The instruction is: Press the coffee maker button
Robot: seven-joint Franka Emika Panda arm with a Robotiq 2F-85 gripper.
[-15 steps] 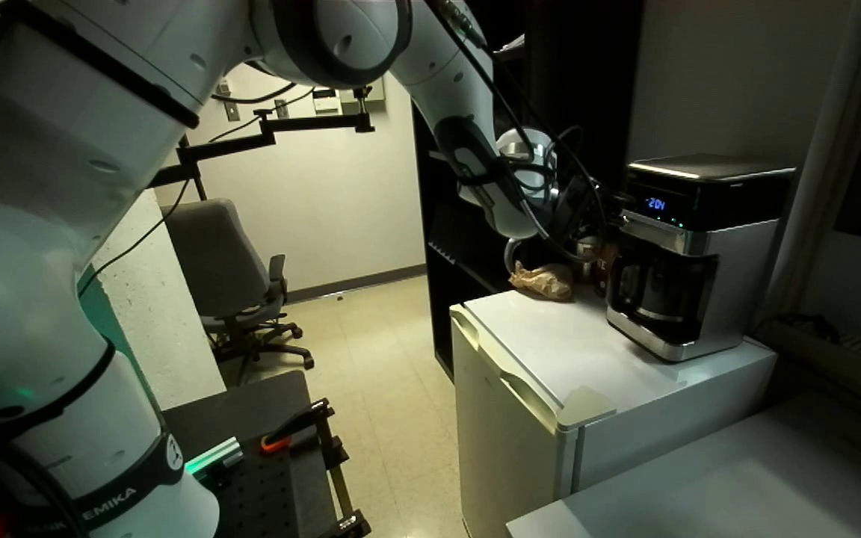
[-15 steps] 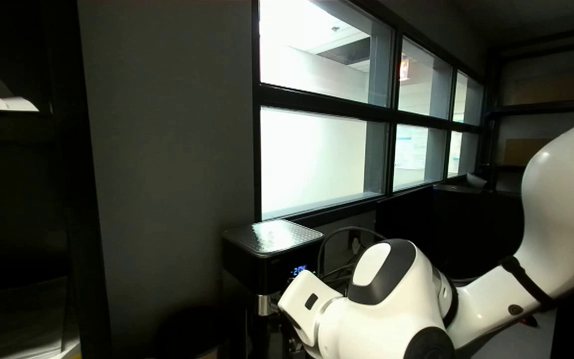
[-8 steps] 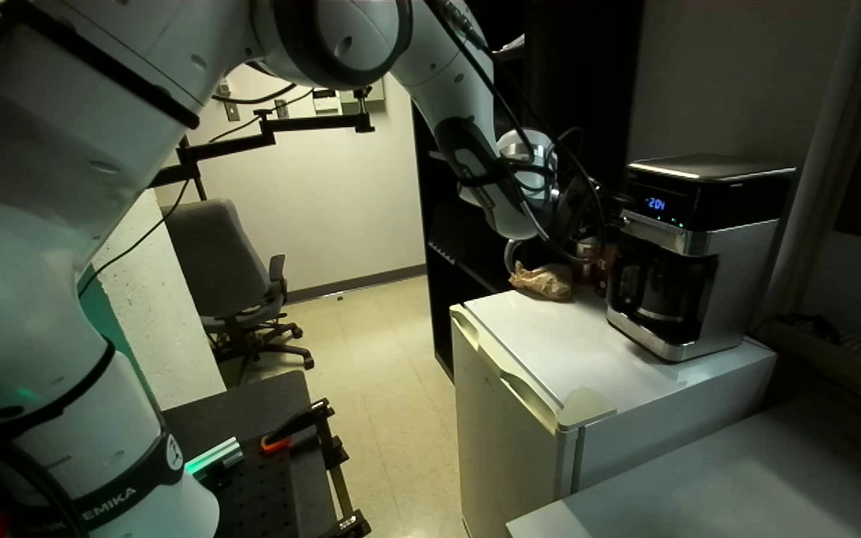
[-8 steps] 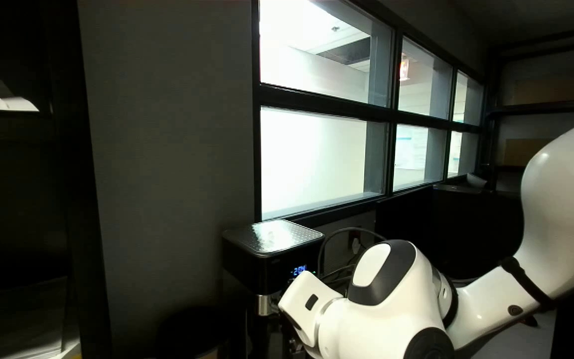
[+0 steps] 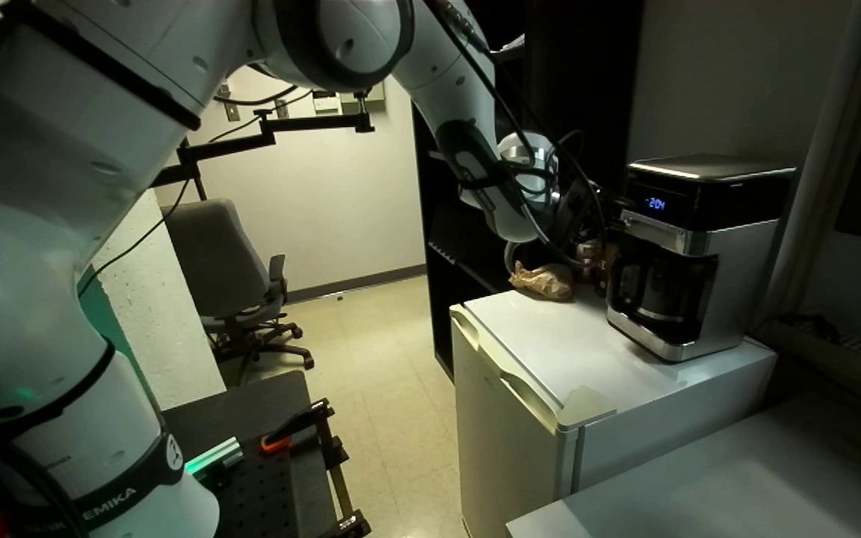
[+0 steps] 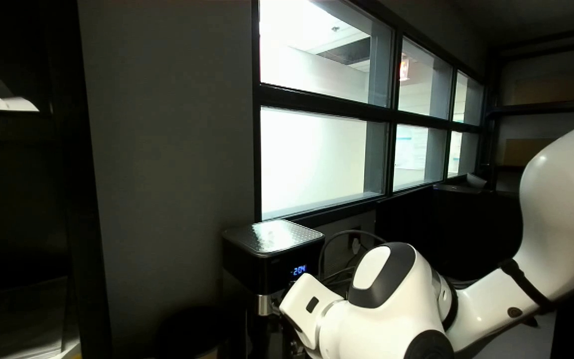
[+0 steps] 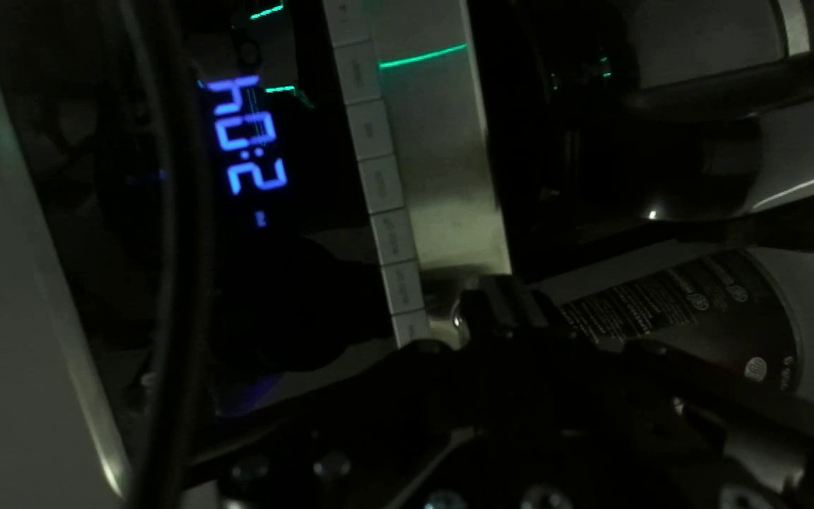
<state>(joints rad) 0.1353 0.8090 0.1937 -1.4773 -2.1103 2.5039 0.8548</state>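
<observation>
The silver-and-black coffee maker (image 5: 744, 284) stands on the white fridge; its top also shows in an exterior view (image 6: 274, 237). Its blue display (image 5: 656, 203) reads 2:04 and shows large in the wrist view (image 7: 248, 138). A row of small grey buttons (image 7: 380, 185) runs along the silver band beside the display. The dark carafe (image 5: 666, 288) sits below. My gripper (image 7: 504, 300) is shut and empty. Its fingertips are at the band's end, beside the last button in the row; I cannot tell whether they touch. In an exterior view the wrist hides the gripper.
The white fridge (image 5: 516, 418) bears a crumpled brown bag (image 5: 542, 282) and a dark printed container (image 7: 689, 304) near the coffee maker. A black shelf (image 5: 468, 239) stands behind. A pale table (image 5: 714, 463) is in front. A cable (image 7: 184, 247) crosses the wrist view.
The small green lights under the blue display have gone out. My arm has shifted very slightly. The coffee maker stays in place.
</observation>
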